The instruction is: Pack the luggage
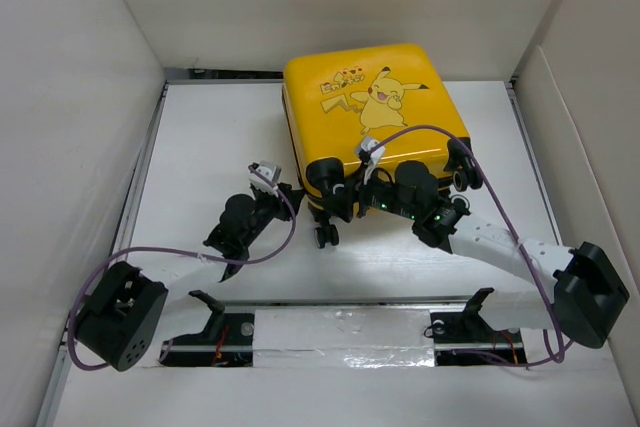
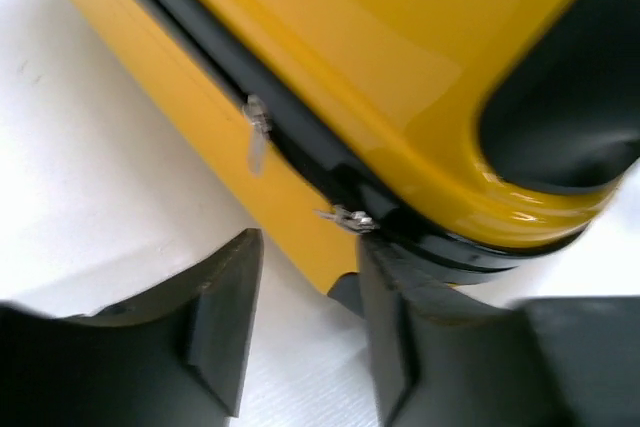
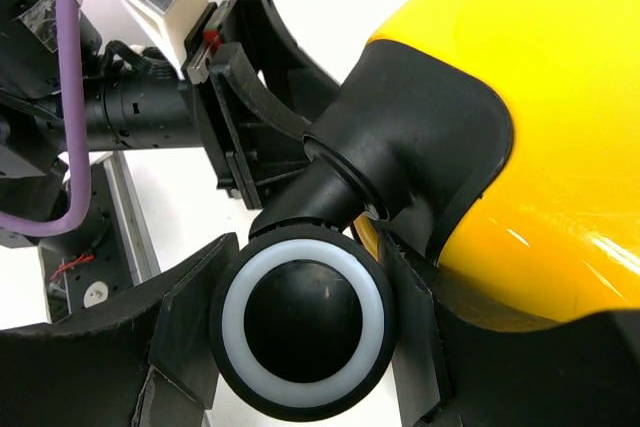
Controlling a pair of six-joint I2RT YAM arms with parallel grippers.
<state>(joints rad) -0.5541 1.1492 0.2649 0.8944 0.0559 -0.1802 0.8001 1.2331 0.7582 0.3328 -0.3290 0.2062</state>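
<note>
Luggage (image 1: 370, 107): lies flat on the white surface (image 1: 200, 147), picture side up, lid down; it sits near the far edge, about the middle
Corner in play: the near left corner of the luggage, where both tools meet
Left tool (image 2: 305, 282): fingers partly apart, holding nothing; the bottom edge of the yellow shell sits in the gap, and the right finger is up against the black zip band (image 2: 200, 27)
Zip pulls (image 2: 257, 132): two small silver tabs on the black band; one hangs higher up the side, the other is just above the right finger
Right tool (image 3: 300, 347): one finger on each side of a black wheel (image 3: 300, 302) with a white ring; it looks to be pinching that wheel
How it will handle: the shell looks hard, smooth and shiny, so fingers would likely slip on the yellow part; it will not bend or squash
Weight: I guess not too heavy, but big for these tools
Where to hold: the wheel and its black mount hold the luggage steady, though the wheel may turn; the zip pulls are thin and floppy, so pinch them flat and pull along the band
Zip: I cannot tell how far it is closed
</note>
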